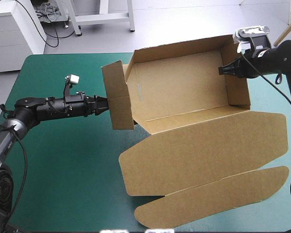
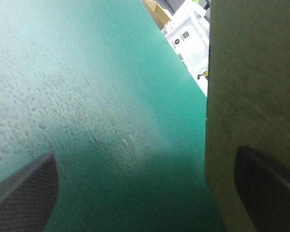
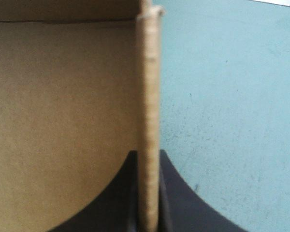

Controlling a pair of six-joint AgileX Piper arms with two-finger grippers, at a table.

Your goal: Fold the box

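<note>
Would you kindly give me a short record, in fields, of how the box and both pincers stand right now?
box: open tray, walls raised
lid: open, up off the table, toward its near edge
left pincer: open, at the left flap
right pincer: shut on the right wall, one finger inside, one outside

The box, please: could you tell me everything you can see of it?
The box is brown cardboard, an open tray with its walls up, held up above the teal-green table cover. Its lid is open toward the near edge. The left end flap stands loose, the open left gripper at it. The right gripper pinches the right wall.
</note>
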